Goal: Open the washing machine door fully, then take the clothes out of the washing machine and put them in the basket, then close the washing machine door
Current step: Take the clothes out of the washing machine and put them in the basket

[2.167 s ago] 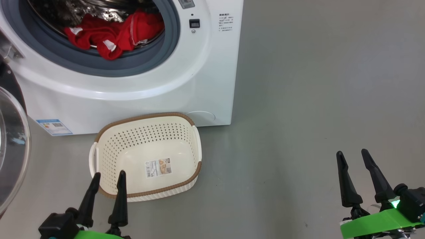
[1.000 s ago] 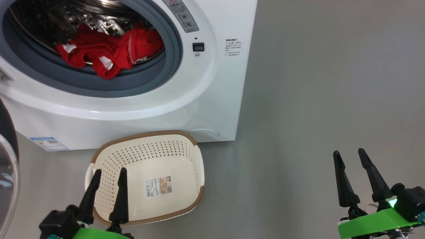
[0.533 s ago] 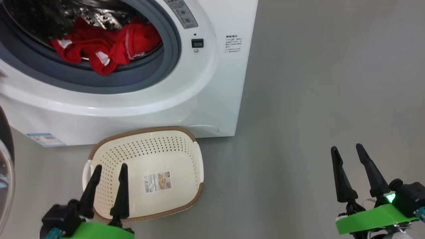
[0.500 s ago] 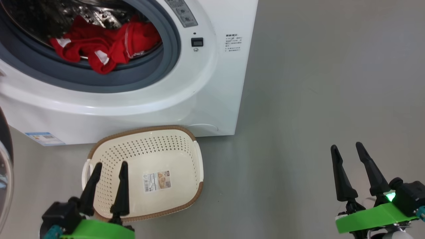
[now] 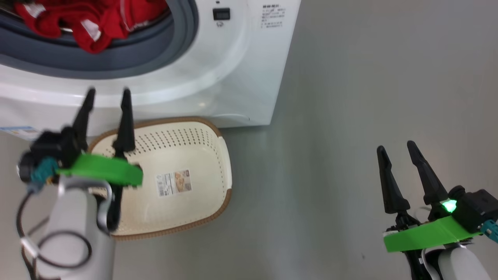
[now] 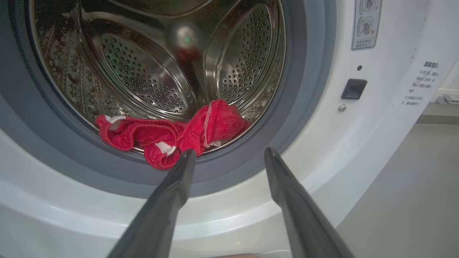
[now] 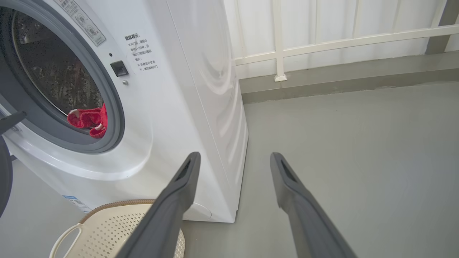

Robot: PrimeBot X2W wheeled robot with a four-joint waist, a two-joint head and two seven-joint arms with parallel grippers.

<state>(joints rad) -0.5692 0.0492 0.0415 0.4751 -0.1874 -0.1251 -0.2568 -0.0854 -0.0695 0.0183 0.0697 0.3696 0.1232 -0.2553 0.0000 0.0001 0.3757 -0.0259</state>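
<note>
The white washing machine [image 5: 233,70] stands at the upper left with its opening uncovered. The red clothes [image 5: 78,19] lie at the front lip of the steel drum [image 6: 161,71], drooping over the grey gasket. The dark rim of the washing machine door [image 7: 4,179] shows swung open at the left edge. The cream basket [image 5: 175,136] sits on the floor in front of the machine, with nothing in it but a paper label. My left gripper [image 5: 108,92] is open and raised above the basket, pointing at the clothes [image 6: 172,132] a short way ahead. My right gripper [image 5: 395,147] is open and holds nothing, high over the floor at the right.
Bare grey floor [image 5: 369,97] stretches to the right of the machine. Behind it runs a white panelled wall with a rail [image 7: 322,39]. A blue label sticker [image 5: 15,132] sits low on the washer's front.
My left arm has reached forward from the basket's near rim toward the drum opening. The camera has tipped down, so the washer sits higher in the picture. The right gripper has barely moved.
</note>
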